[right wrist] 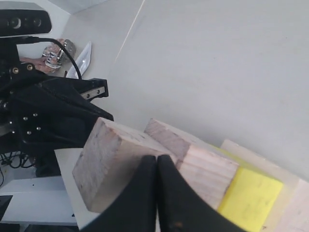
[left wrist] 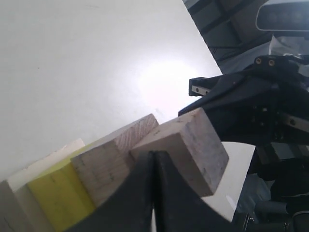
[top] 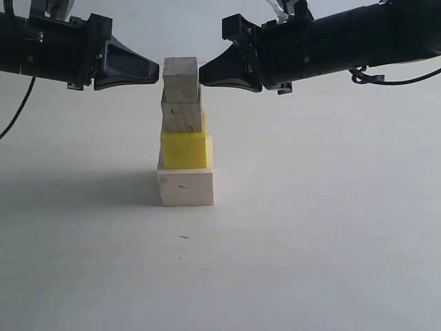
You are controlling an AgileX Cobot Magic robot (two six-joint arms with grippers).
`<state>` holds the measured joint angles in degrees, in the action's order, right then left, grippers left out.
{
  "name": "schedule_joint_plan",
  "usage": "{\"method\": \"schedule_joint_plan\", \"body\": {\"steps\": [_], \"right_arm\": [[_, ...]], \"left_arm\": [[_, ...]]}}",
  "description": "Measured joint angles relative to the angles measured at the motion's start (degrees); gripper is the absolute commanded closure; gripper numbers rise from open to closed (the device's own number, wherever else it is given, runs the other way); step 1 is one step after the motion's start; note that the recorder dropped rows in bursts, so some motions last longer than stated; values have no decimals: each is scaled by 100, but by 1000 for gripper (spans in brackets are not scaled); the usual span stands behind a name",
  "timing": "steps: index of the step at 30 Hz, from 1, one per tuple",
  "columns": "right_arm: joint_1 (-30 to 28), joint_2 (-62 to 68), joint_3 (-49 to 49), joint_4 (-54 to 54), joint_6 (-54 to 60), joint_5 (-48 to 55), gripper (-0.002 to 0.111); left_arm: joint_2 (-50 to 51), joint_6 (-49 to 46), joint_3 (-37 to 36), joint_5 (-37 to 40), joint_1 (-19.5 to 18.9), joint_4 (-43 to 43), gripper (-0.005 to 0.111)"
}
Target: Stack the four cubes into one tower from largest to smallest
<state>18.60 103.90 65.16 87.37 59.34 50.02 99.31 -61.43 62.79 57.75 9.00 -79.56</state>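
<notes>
Tower (top: 184, 134): four square-edged cubes stacked slightly askew, mid worktop (top: 331, 248), white matte.
- Base: large pale wood cube (top: 185, 187), smooth.
- Second: bright yellow cube (top: 185, 149).
- Third: speckled tan wood cube (top: 182, 115), end grain visible.
- Top: greyish-white cube (top: 180, 80), smallest.

Left gripper (top: 158, 71), right gripper (top: 201, 73): black, jaws pressed together, pinching nothing. Tips flank top cube's side faces.

Open worktop all round base.

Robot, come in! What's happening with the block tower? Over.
Both shut: left gripper and right gripper tips flank the greyish-white cube. Tower four high, slightly staggered. Nothing in the way.
</notes>
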Motion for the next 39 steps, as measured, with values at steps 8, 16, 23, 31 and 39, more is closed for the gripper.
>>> {"method": "schedule_joint_plan", "body": {"steps": [8, 16, 23, 31, 39], "right_arm": [[0, 0, 0, -33, 0, -321, 108], [-36, -127, 0, -55, 0, -663, 108], [-392, -962, 0, -832, 0, -1907, 108], [-583, -2367, -10, -2385, 0, -3290, 108], [-583, -3919, -10, -3253, 9, -3645, 108]], "left_arm": [[-36, 0, 0, 0, -102, 85, 107], [-80, 0, 0, -46, -234, 137, 107], [-638, 0, 0, -252, -1039, 147, 107], [-1865, -323, -186, -1175, -1811, 147, 107], [-3839, -863, -1144, -2640, -1837, 137, 107]]}}
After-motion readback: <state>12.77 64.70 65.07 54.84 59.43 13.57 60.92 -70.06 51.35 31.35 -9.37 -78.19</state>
